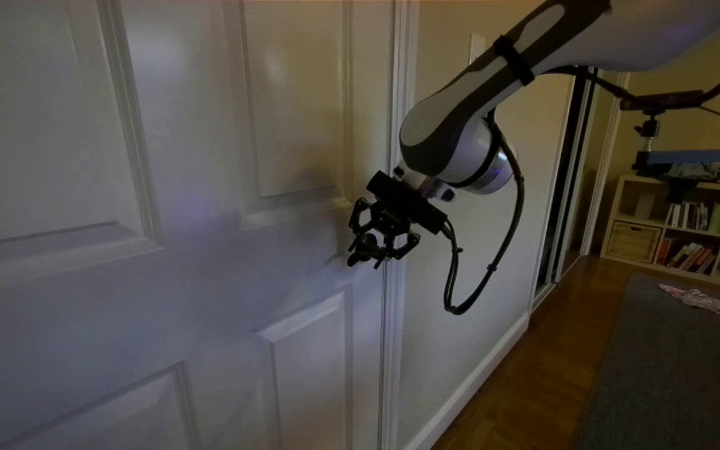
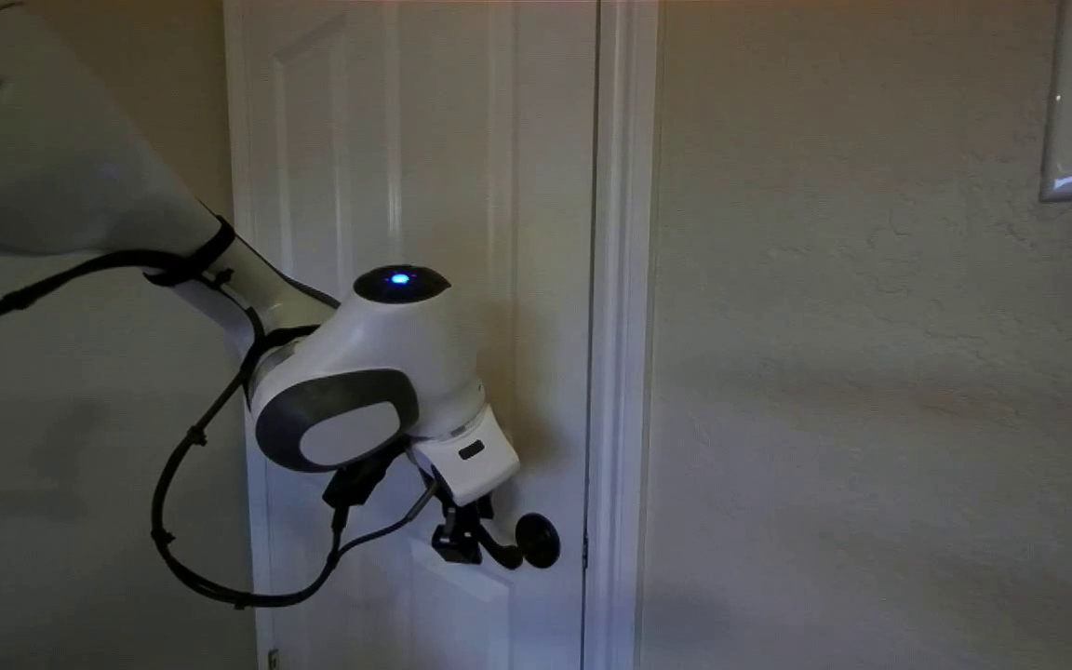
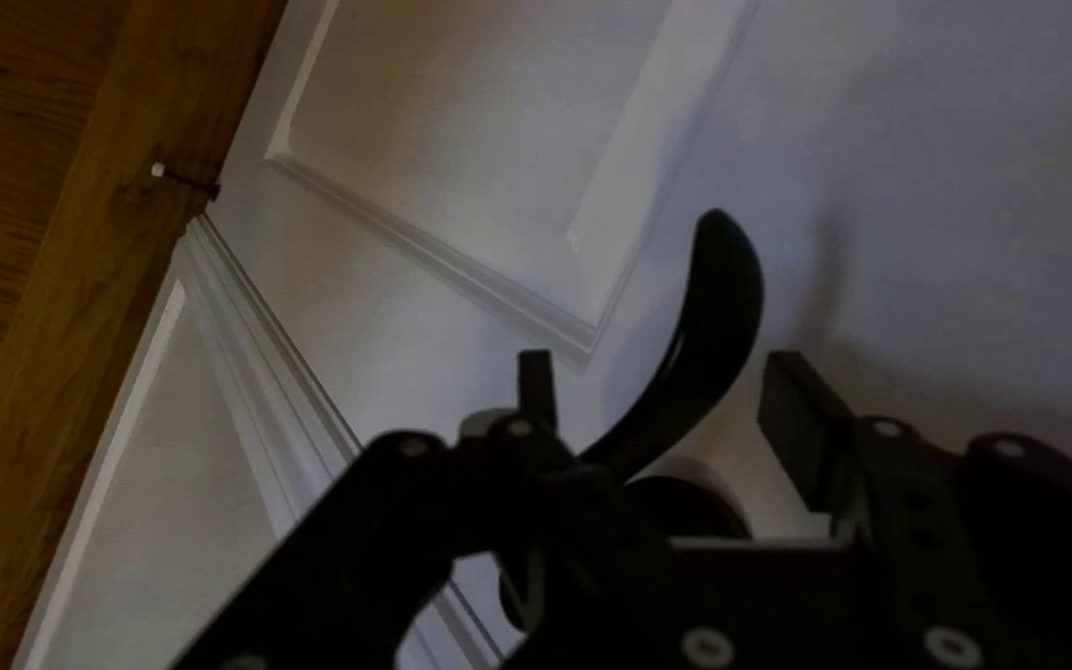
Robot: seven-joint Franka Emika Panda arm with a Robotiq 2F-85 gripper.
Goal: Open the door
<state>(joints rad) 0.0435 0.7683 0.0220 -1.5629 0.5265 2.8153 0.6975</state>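
Observation:
The white panelled door [image 1: 200, 275] shows in both exterior views [image 2: 550, 261] and fills much of the wrist view [image 3: 945, 186]. It looks closed, flush with its frame. Its dark curved handle [image 3: 717, 298] stands out between my fingers in the wrist view; the round handle plate [image 2: 538, 540] shows in an exterior view. My gripper [image 3: 662, 409] is open, with one finger on each side of the handle. The left finger overlaps the handle's base; I cannot tell if they touch. In an exterior view, the gripper [image 1: 367, 257] and handle merge into one dark shape.
The white door frame [image 1: 400, 281] and cream wall [image 1: 460, 281] with a switch plate [image 1: 476, 47] lie beside the door. A cable loop [image 1: 499, 269] hangs from the arm. A shelf [image 1: 632, 215] and grey rug [image 1: 666, 375] are farther back. A doorstop [image 3: 184, 179] juts near the floor.

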